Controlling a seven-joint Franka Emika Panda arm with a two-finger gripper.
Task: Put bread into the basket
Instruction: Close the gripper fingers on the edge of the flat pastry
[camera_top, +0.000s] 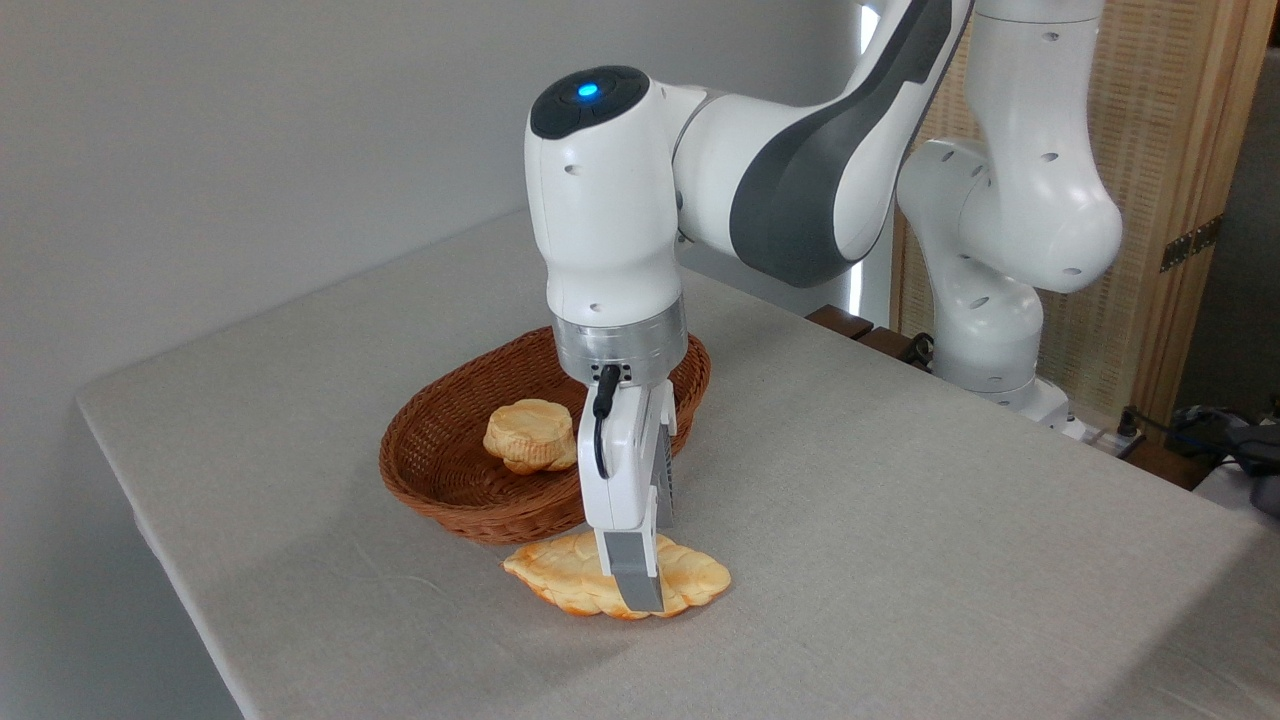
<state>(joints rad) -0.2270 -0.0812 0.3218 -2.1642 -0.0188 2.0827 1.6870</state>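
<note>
Worktop (900, 520): covered in pale grey cloth; its far-left corner and left edge are in view, with wide bare room to the right of and in front of the things on it.
Arm (790, 180): white and grey, reaching in from its base at the right rear, the last link pointing straight down, a blue light on its top.
Basket (440, 470): oval, reddish-brown wicker, near the left-middle of the worktop, well inside every edge; its right part is hidden behind the arm's wrist.
Bread (560, 580): long flat golden-orange loaf lying on the cloth just in front of the basket, outside it, close to or touching the near rim.
Bun (530, 435): 1 small pale round piece lying inside the basket.
End effector (640, 590): vertical, lowered onto the right half of the bread; 1 grey finger (632, 575) shows in front of the loaf, the other is farther back; they are apart, not clamped on the bread.
</note>
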